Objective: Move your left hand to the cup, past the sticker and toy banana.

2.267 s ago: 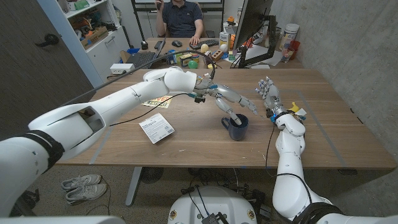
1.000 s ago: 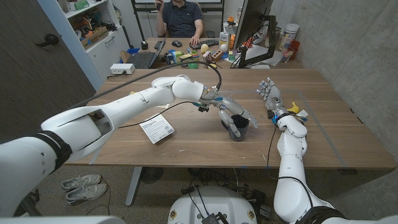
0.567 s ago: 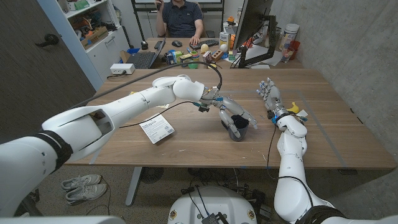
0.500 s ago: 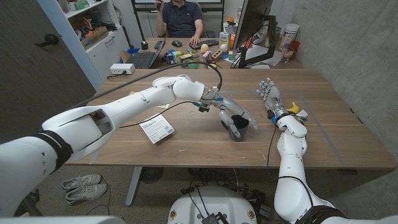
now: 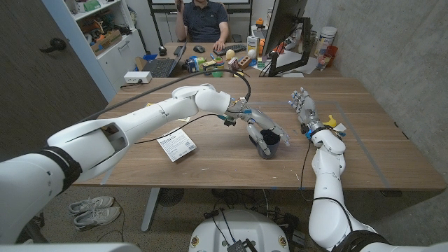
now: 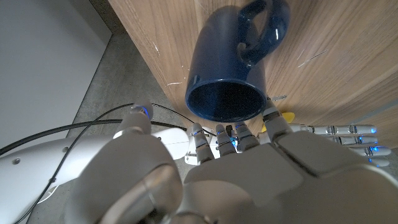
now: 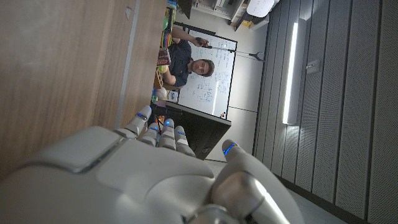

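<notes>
A dark blue cup (image 5: pixel 267 147) stands on the wooden table, right of the middle. My left hand (image 5: pixel 263 128) hovers right over it, fingers spread and holding nothing. In the left wrist view the cup (image 6: pixel 229 70) shows its open mouth, and my left hand's (image 6: pixel 211 177) fingertips (image 6: pixel 219 131) end just short of its rim. The yellow toy banana (image 5: pixel 331 123) lies beside my right wrist, also seen as the toy banana (image 6: pixel 285 117). My right hand (image 5: pixel 302 108) stands upright to the right of the cup, fingers apart and empty. The left arm hides the sticker.
A white printed sheet (image 5: pixel 177 145) lies on the table under my left forearm. A person (image 5: pixel 205 19) sits behind a cluttered desk beyond the table. A monitor (image 5: pixel 283 28) stands at the back right. Bare wood (image 5: pixel 371 150) lies to the right.
Since the oldest frame the left hand has come down closer over the cup. Over the last second nothing has moved.
</notes>
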You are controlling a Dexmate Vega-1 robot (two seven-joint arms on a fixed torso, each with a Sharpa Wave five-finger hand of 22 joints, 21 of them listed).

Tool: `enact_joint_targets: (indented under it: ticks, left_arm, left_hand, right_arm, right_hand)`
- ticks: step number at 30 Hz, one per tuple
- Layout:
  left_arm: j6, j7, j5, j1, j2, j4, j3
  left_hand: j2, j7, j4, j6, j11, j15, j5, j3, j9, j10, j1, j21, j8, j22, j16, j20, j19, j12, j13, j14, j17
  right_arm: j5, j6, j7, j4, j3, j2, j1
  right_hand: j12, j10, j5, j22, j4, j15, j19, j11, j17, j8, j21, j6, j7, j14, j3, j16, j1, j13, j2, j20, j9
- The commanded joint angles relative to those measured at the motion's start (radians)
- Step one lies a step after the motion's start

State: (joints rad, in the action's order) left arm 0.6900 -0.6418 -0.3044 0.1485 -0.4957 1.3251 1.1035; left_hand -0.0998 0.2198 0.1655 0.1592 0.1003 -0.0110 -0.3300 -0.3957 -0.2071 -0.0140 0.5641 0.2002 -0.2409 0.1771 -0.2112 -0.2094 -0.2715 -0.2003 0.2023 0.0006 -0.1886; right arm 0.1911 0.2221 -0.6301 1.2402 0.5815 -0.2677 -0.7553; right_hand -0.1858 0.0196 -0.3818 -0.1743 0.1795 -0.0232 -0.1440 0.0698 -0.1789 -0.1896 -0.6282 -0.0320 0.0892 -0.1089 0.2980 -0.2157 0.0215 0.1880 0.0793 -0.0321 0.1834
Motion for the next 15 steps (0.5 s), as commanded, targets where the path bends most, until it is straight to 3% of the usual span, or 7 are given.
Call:
enact_joint_targets:
  ticks: [1,15]
  left_arm:
    - [0.002,-0.003,0.002,-0.002,-0.002,-0.004,-0.002]
    - [0.013,0.001,0.001,-0.003,-0.008,-0.006,-0.004]
  left_hand:
    - [0.000,0.002,-0.005,0.011,0.005,-0.009,0.002,0.003,-0.002,-0.009,0.009,0.002,-0.005,0.002,-0.010,-0.002,-0.010,-0.005,0.005,0.005,-0.002]
    - [0.000,0.002,-0.007,0.017,0.006,-0.012,0.004,0.005,-0.002,-0.010,0.014,0.000,-0.006,0.002,-0.010,-0.001,-0.011,-0.005,0.005,0.004,-0.002]
  right_arm:
    - [0.006,0.004,0.001,-0.005,0.000,-0.001,0.004]
    - [0.012,0.005,0.004,-0.009,-0.004,-0.004,0.006]
  right_hand:
    - [-0.006,0.003,-0.005,-0.005,0.000,-0.003,-0.007,-0.004,-0.005,0.000,0.005,0.004,0.005,-0.005,-0.008,-0.003,-0.008,0.003,0.071,-0.008,0.002]
    - [-0.006,0.003,-0.004,-0.005,0.000,-0.004,-0.009,-0.003,-0.005,0.000,0.010,0.004,0.005,-0.006,-0.011,-0.002,-0.008,0.003,0.072,-0.008,0.002]
